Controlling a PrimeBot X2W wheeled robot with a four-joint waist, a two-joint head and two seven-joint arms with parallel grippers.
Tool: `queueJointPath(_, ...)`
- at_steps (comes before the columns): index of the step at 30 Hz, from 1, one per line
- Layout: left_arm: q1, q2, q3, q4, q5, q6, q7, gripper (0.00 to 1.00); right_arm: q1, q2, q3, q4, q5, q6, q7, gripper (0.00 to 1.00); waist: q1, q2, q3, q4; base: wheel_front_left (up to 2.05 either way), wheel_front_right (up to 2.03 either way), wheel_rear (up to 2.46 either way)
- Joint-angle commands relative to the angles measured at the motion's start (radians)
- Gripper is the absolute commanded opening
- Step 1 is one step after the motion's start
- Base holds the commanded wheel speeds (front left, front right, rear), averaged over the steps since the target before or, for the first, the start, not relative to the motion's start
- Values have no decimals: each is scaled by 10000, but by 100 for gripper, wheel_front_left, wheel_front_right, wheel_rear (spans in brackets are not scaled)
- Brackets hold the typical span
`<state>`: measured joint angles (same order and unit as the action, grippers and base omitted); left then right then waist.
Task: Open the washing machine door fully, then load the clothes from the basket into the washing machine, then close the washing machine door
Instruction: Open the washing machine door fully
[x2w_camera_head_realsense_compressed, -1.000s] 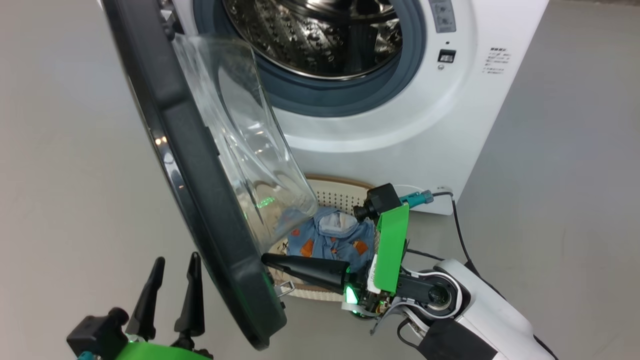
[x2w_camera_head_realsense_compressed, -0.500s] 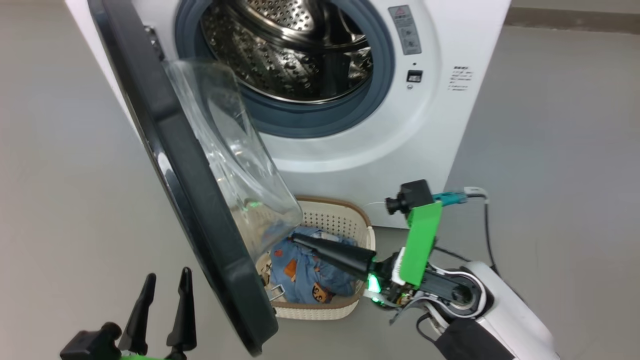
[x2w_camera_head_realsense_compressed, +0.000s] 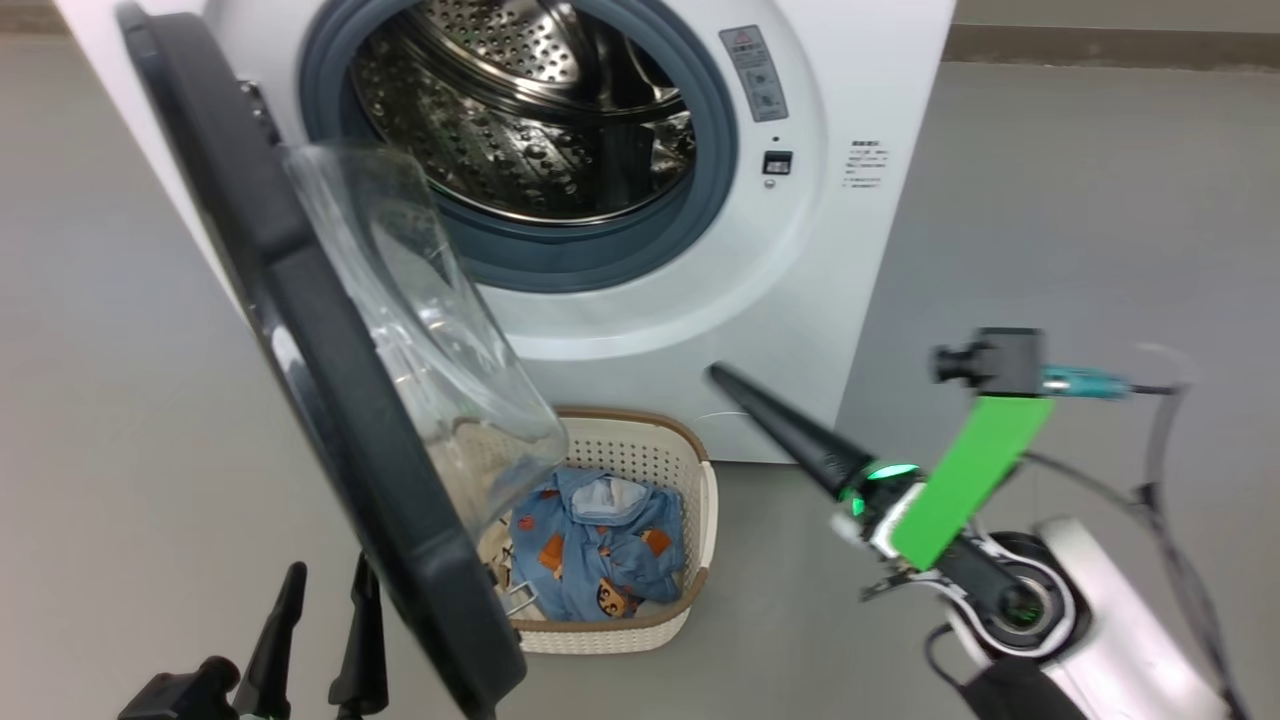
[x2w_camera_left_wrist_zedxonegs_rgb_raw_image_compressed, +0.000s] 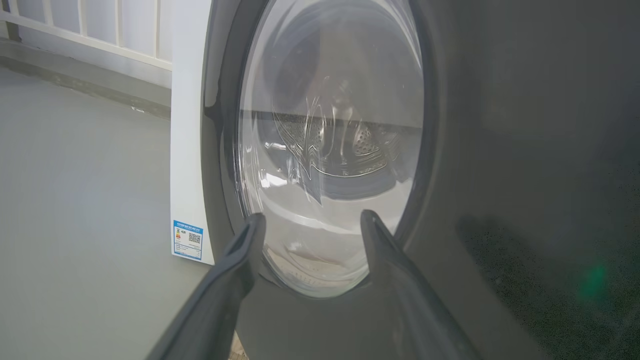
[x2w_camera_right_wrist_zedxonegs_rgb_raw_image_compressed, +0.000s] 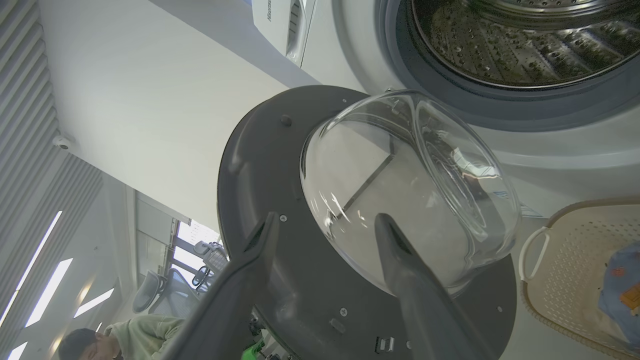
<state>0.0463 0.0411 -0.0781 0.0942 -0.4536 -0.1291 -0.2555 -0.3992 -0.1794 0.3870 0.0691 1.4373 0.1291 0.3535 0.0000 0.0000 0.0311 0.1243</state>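
While its two dark fingers are standing apart with nothing between them, the left end effector (x2w_camera_head_realsense_compressed: 330, 570) is hovering at the lower left of the head view, just beside the outer face of the washing machine door (x2w_camera_head_realsense_compressed: 330, 400). That door is standing swung out at the left of the frame, with its clear glass bowl (x2w_camera_head_realsense_compressed: 420, 330) bulging toward the right and overlapping the left corner of the basket (x2w_camera_head_realsense_compressed: 665, 460) in the picture. Toward the lower right, the right end effector (x2w_camera_right_wrist_zedxonegs_rgb_raw_image_compressed: 327, 216) is hanging in the air, released and gripping nothing. Its fingers are pointing up and left toward the door's inner face, apart from the basket. The basket is sitting on the floor (x2w_camera_head_realsense_compressed: 1050, 250) at lower centre, right in front of the washing machine (x2w_camera_head_realsense_compressed: 800, 250). The clothes (x2w_camera_head_realsense_compressed: 590, 545) are lying bunched inside the basket. Beyond, at upper centre, the steel drum (x2w_camera_head_realsense_compressed: 520, 120) is showing open inside the grey gasket (x2w_camera_head_realsense_compressed: 600, 265).
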Motion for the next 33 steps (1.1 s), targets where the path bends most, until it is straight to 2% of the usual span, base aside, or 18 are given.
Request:
queueJointPath(1, -139, 91, 377, -166, 117, -15, -63, 100, 92, -149, 192, -402, -262, 16, -389, 100, 0, 0, 3, -100, 0, 0, 0)
queueJointPath(7, -65, 91, 598, -135, 246, -15, -63, 100, 452, -1578, 910, -438, -1497, 16, -3181, 100, 0, 0, -52, -423, 0, 0, 0)
queueJointPath(12, 36, 91, 757, -126, 399, -15, -63, 100, 656, -2687, 1683, 171, -2318, 16, -5434, 100, 0, 0, -120, -671, 0, 0, 0)
queueJointPath(15, 74, 91, 839, -120, 460, -15, -63, 100, 761, -3081, 1733, 687, -2904, 16, -6048, 100, 0, 0, -154, -773, 0, 0, 0)
queueJointPath(17, 85, 91, 890, -123, 485, -15, -63, 100, 879, -3139, 1401, 891, -3389, 16, -6134, 100, 0, 0, -158, -827, 0, 0, 0)
queueJointPath(19, 82, 91, 929, -129, 497, -15, -63, 100, 1127, -2926, 582, 902, -4084, 16, -6144, 100, 0, 0, -149, -866, 0, 0, 0)
queueJointPath(20, 82, 91, 929, -129, 497, -15, -63, 100, 1127, -2926, 582, 902, -4084, 16, -6144, 100, 0, 0, -149, -866, 0, 0, 0)
queueJointPath(26, 72, 91, 952, -117, 447, -15, -63, 100, 2234, -2159, -1211, 623, -6311, 16, -6150, 100, 0, 0, -105, -878, 0, 0, 0)
queueJointPath(33, 53, 91, 934, -92, 404, -15, -63, 100, 3049, -1522, -2375, 323, -8703, 16, -6151, 100, 0, 0, -63, -814, 0, 0, 0)
